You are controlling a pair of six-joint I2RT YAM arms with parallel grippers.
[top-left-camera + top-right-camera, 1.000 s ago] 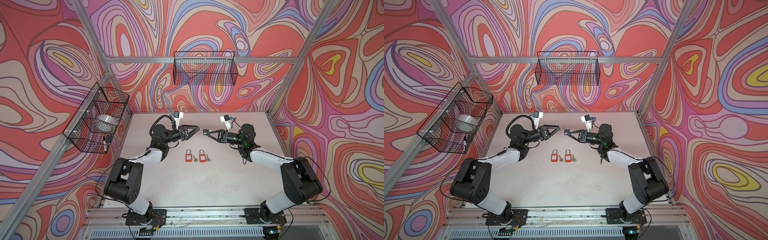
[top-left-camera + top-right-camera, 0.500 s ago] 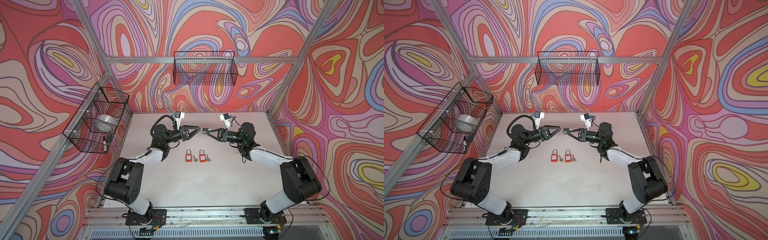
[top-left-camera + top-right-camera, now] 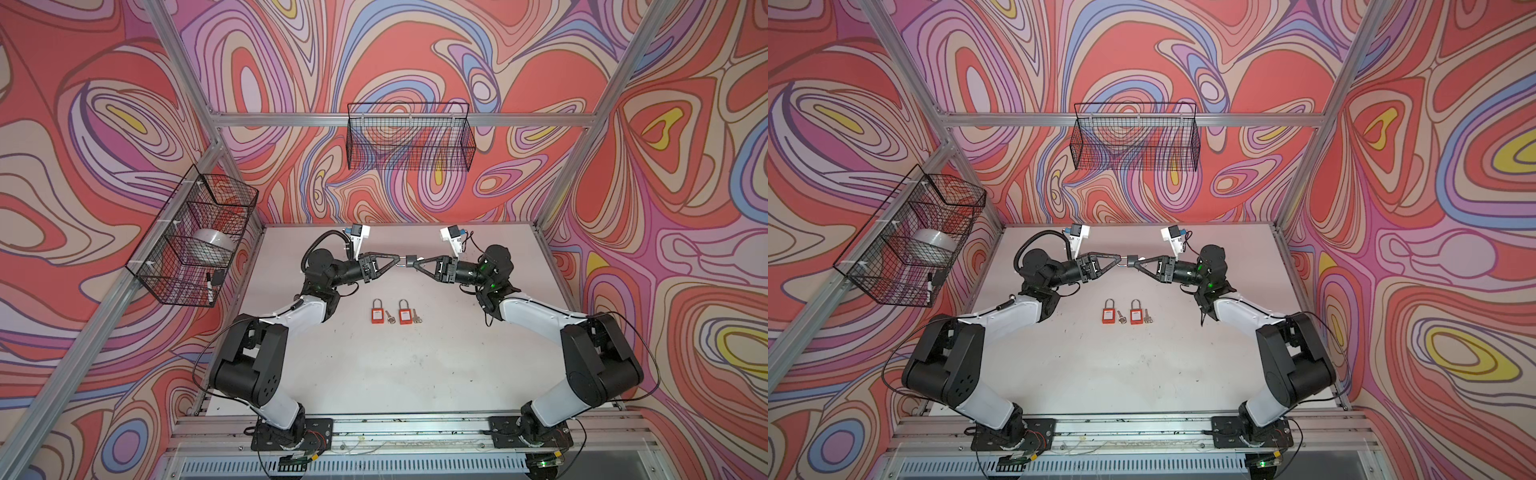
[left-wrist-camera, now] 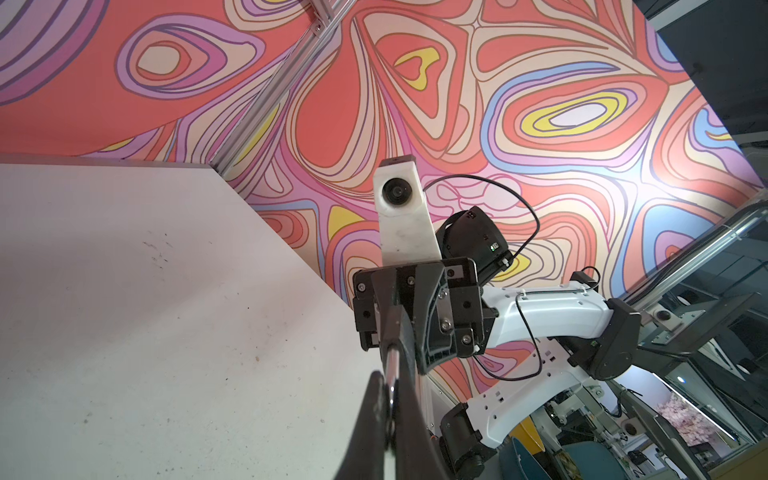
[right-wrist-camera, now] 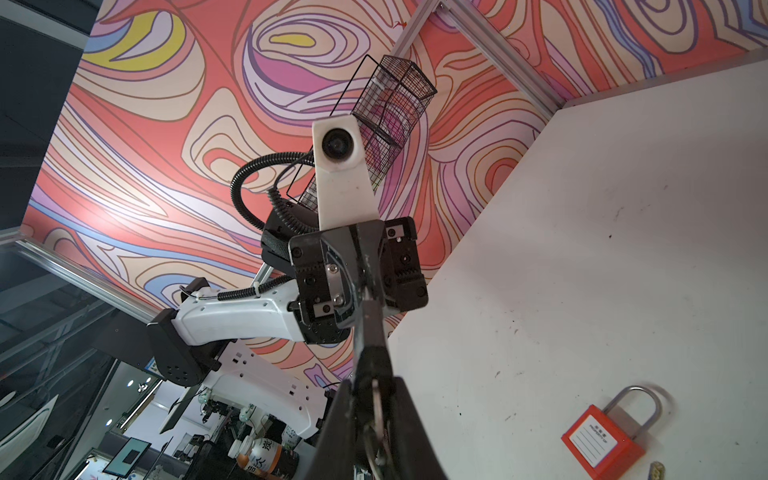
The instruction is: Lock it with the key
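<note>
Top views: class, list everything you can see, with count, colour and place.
table: 1, white, cell floor.
red padlocks: 2, red, side by side mid-table.
keys: 3, silver, one beside each red padlock, one in dark padlock.
dark padlock: 1, dark, silver shackle, held above table.
wire baskets: 2, black, back wall, left wall.
tape roll: 1, whitish, left-wall basket.
left gripper: 1, black, shut on dark padlock.
right gripper: 1, black, shut on key in dark padlock.
</note>
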